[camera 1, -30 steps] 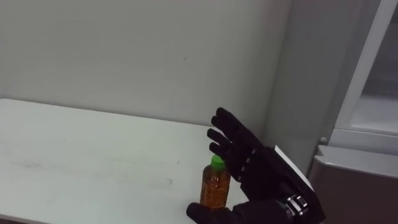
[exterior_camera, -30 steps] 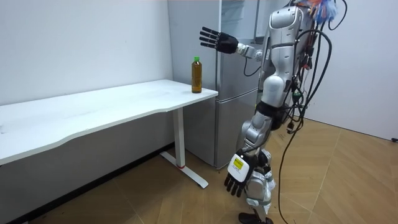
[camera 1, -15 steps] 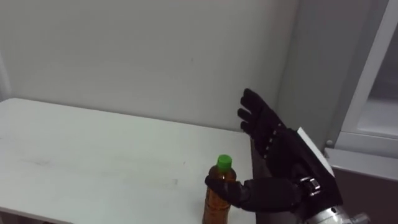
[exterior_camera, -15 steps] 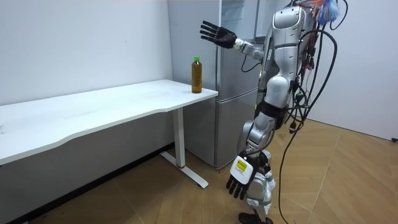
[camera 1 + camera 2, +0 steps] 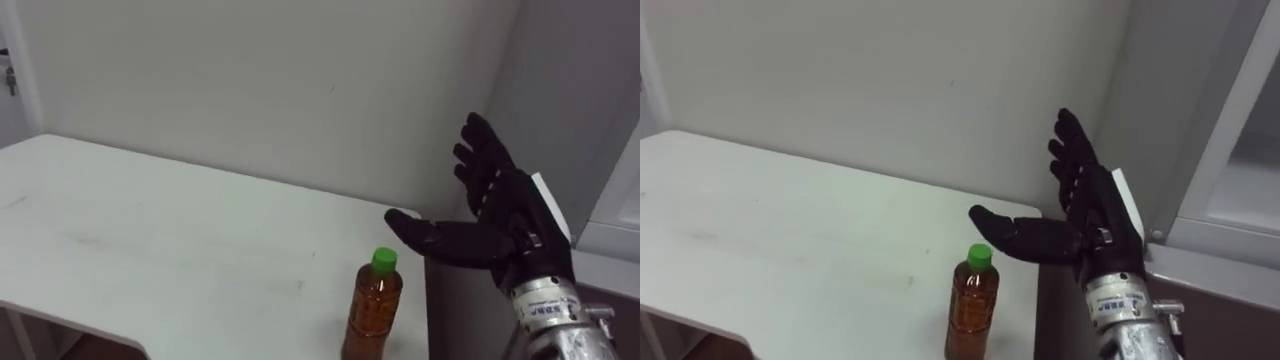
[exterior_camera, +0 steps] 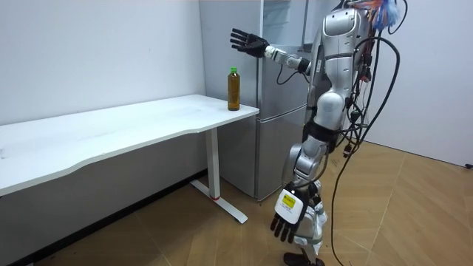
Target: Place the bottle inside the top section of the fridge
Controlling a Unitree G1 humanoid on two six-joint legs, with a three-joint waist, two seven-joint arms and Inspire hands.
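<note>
The bottle [image 5: 372, 312], amber with a green cap, stands upright near the right end of the white table [image 5: 150, 250]. My right hand [image 5: 500, 215] is raised open above and to the right of the cap, thumb stretched toward the bottle, touching nothing. In the room view the bottle [image 6: 233, 89] is at the table's end by the fridge, and the right hand [image 6: 246, 42] hovers well above it. I stand by the fridge, facing the table. My left hand [image 6: 287, 218] hangs at my side with relaxed fingers.
The grey fridge [image 6: 284, 96] stands just right of the table's end; its pale frame [image 5: 1230, 150] shows at the right edge of the eye views. A plain wall runs behind the table. Wooden floor lies around me.
My right hand has risen slightly and reached further over the table end. The bottle has not moved. The head view has shifted.
</note>
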